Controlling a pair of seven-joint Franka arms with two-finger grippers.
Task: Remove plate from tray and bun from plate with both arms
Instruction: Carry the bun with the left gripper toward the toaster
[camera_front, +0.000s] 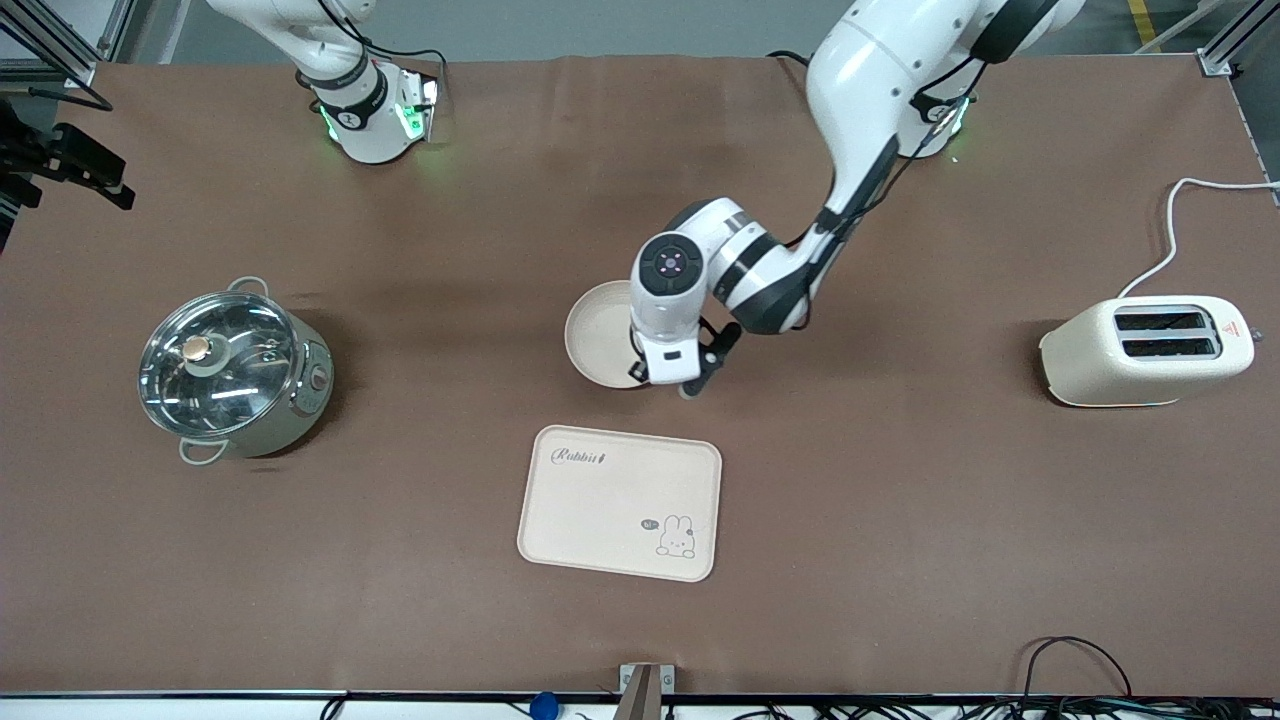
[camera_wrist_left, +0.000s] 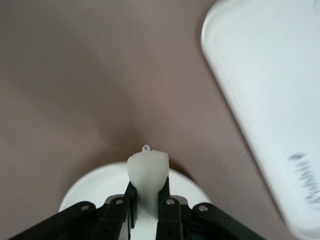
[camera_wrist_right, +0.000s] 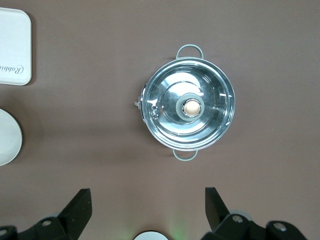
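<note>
1. The plate (camera_front: 598, 335) lies on the brown counter (camera_front: 900, 500) near its middle, farther from the front camera than the tray (camera_front: 620, 500), with a bare strip of counter between the two
2. The left end effector (camera_front: 662, 385) is at the plate's rim, on the side toward the tray and the left arm's end; the left wrist view shows its fingers (camera_wrist_left: 131, 197) closed on the white bun (camera_wrist_left: 147, 167), the plate (camera_wrist_left: 95, 190) spreading underneath
3. The plate rests flat on the counter
4. The tray's rounded corner (camera_wrist_left: 212, 25) shows close by in the left wrist view, apart from the plate
5. The right end effector (camera_wrist_right: 145, 210) hangs high over the counter near the pot (camera_front: 232, 370), toward the right arm's end; its fingers (camera_wrist_right: 77, 210) stand wide apart and hold nothing; the right arm waits
6. The pot, with a glass lid (camera_wrist_right: 190, 107) and a knob in the middle, stands well apart from the plate and tray, open counter all round it
7. The toaster (camera_front: 1148, 350) stands toward the left arm's end, its cord (camera_front: 1170, 240) running off the counter edge; wide bare counter lies between it and the tray
8. The bun shows in the left wrist view
9. The counter nearer the front camera than the tray is bare up to the edge
</note>
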